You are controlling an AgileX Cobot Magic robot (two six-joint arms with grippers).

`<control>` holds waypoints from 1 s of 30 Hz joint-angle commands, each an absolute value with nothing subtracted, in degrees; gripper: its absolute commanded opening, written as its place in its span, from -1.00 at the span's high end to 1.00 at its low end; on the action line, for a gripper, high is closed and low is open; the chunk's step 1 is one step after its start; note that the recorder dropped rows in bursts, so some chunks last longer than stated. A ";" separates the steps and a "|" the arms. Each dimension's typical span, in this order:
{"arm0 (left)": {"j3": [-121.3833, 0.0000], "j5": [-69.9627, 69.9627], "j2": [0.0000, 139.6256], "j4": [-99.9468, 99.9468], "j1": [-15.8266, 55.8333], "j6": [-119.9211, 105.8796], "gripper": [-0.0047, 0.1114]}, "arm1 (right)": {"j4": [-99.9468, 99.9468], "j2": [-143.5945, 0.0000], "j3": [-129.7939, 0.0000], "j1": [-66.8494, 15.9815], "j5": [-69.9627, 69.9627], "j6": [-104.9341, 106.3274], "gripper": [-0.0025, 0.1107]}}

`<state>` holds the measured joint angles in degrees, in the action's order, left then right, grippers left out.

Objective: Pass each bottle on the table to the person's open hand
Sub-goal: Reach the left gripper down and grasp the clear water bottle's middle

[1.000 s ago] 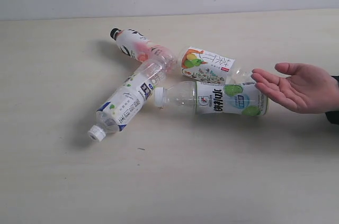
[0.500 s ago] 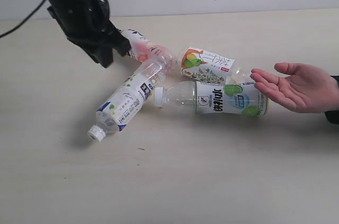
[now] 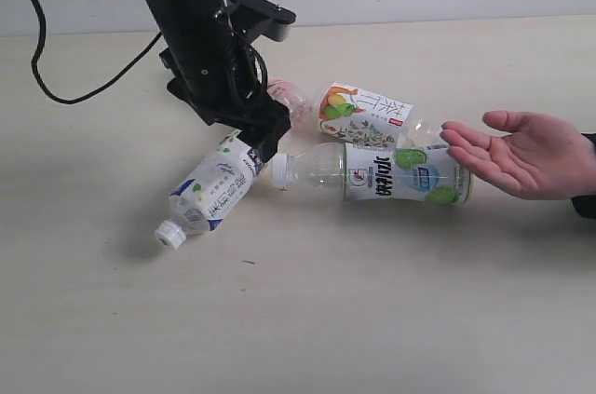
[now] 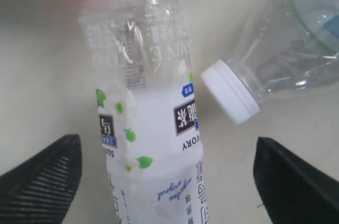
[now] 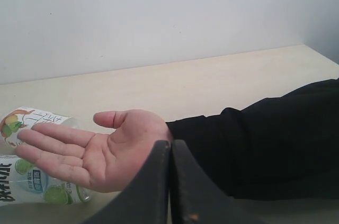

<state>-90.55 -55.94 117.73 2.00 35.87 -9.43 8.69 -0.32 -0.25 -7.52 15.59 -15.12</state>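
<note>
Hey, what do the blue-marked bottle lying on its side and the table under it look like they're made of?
The blue-marked bottle looks like thin clear plastic with a glossy finish: its bare wall is see-through and catches bright glints, and a printed white wrap covers the rest. The table appears to be pale wood or wood-look laminate, matte: faint grain lines, no sharp reflections.

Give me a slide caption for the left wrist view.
Open left gripper over the blue-marked bottle; white-capped green-lime bottle alongside.
</note>
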 commanded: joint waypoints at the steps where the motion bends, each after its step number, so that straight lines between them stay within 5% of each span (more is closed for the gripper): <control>1: -90.96 -55.02 117.97 1.72 35.80 -8.56 -0.52 | 8.92 0.00 0.00 -7.64 15.11 -15.15 0.96; 30: -90.59 -56.18 122.64 0.00 35.57 -7.26 -0.52 | 8.92 0.00 0.00 -7.64 15.11 -15.15 0.96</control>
<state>-90.55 -56.84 122.05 0.36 35.87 -7.94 8.69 -0.32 -0.25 -7.52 15.59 -15.12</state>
